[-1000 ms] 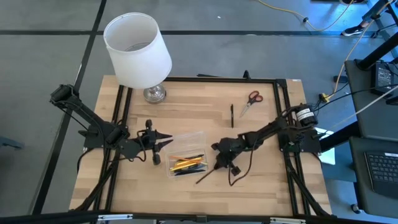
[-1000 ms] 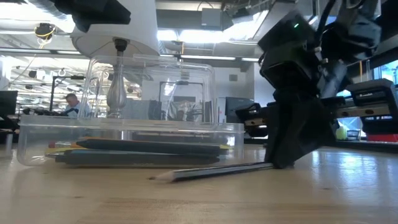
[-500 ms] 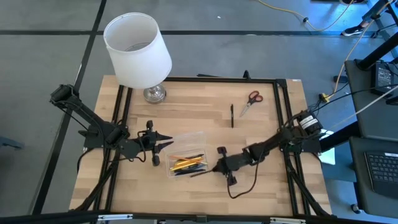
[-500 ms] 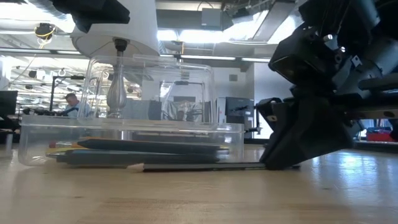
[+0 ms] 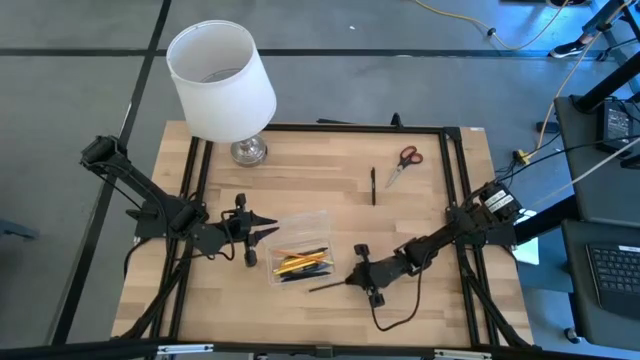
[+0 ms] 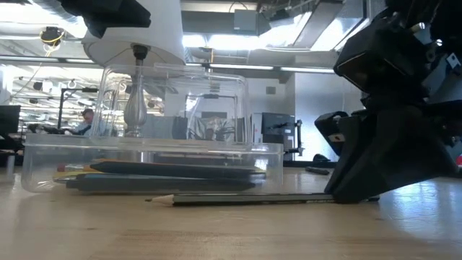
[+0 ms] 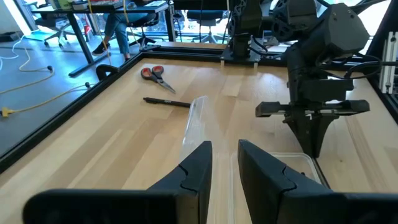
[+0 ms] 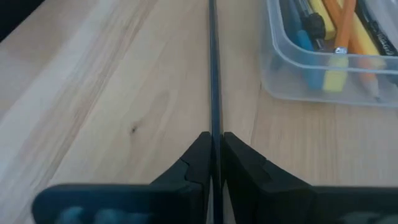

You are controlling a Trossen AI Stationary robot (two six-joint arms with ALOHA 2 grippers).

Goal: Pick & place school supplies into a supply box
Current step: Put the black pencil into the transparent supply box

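The clear supply box [image 5: 300, 262] stands mid-table and holds several yellow, orange and dark pencils [image 8: 339, 37]. Its clear lid [image 6: 177, 101] stands upright along the box's far side, and my left gripper [image 5: 268, 232] is part open and empty, high above the table to the lid's left. Just right of the box's near side, my right gripper [image 5: 352, 281] is shut on a dark pencil [image 5: 328, 286]. That pencil lies parallel to the box's near wall. Red-handled scissors [image 5: 403, 160] and a black pen [image 5: 373, 186] lie at the far right. My left gripper has nothing between its two fingers, coming almost level from the table's left. The lid stands upright above the box. My right gripper pinches the pencil's blunt end [image 8: 212, 127] between its two fingertips, slanting down from the table's right, with the fingers in line with the pencil. The pencil reaches out level toward the table's left, its point [image 6: 150, 198] at the table top.
A white-shaded lamp [image 5: 220, 80] on a metal foot stands at the far left corner. A black frame [image 5: 455, 190] rims the table. The wood near the front edge [image 5: 300, 320] is bare. A loose cable [image 5: 395, 315] hangs from my right arm.
My right gripper has swung toward the table's near edge and rolled, staying shut on the pencil. The pencil has turned about: its point, which slanted toward the near left corner, has swept round, and it now lies level along the box's near wall.
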